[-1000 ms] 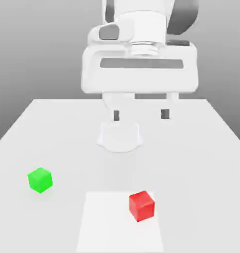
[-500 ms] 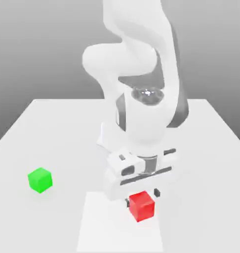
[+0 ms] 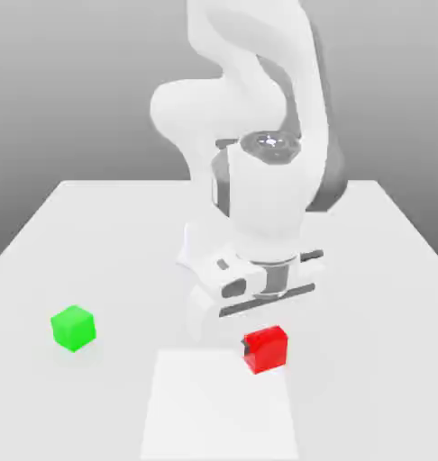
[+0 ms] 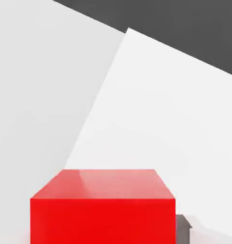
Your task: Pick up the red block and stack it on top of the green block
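Red block [image 3: 266, 352] grasped by the gripper [image 3: 264, 346] of the single robot arm [image 3: 268, 194]. The gripper is closed on the block, with a dark fingertip [image 3: 246, 348] against its side facing the exterior view's left. The hand points downward and is slightly tilted in the exterior view, where the block overlaps the far corner, on the exterior view's right, of a flat white square [image 3: 218, 410]. Whether the block's underside touches the surface cannot be told. The hand view shows the block's flat upper face and one bright side, with a dark fingertip alongside.

The white square lies on the table [image 3: 367, 315], towards the edge nearest the exterior camera. Green block [image 3: 74, 328]: upright on the table, well apart from the red block, near the side edge at the exterior view's left and beyond the white square's far edge. Nothing rests on its top face.
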Tool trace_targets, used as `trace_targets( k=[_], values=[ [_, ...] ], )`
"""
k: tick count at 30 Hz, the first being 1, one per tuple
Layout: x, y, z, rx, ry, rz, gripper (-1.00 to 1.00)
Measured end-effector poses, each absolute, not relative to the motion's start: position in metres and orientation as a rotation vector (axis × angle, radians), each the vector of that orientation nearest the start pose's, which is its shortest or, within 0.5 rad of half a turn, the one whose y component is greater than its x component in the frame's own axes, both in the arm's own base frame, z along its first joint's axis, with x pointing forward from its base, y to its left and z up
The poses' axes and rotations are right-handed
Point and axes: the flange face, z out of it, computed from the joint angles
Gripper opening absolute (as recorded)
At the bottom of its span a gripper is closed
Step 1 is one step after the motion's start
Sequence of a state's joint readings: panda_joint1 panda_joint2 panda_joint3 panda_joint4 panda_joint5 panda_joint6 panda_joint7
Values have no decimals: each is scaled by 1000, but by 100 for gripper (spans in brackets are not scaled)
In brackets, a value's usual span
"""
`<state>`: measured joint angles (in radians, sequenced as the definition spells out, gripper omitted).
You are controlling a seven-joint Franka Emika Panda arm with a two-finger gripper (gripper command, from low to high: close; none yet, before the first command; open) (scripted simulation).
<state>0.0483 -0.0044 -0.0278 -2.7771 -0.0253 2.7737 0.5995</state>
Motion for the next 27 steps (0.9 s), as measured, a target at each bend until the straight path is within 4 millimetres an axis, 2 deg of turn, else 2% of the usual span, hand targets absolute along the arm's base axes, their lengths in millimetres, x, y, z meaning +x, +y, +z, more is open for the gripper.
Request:
trace_targets(
  k=[4,8,12,16,19,24,25,27],
  values=[
    [373,-66,225,-2850,1362,-14,-100],
    [352,-126,233,-2605,1790,-19,-100],
    [317,-184,241,-2273,2190,-16,-100],
    [272,-236,246,-1866,2532,-5,-100],
    [262,-247,231,-1759,2598,-1,-100],
    [261,-248,187,-1748,2606,-1,-100],
    [259,-248,182,-1746,2610,-1,100],
    [259,-248,182,-1746,2610,-1,100]
  ],
)
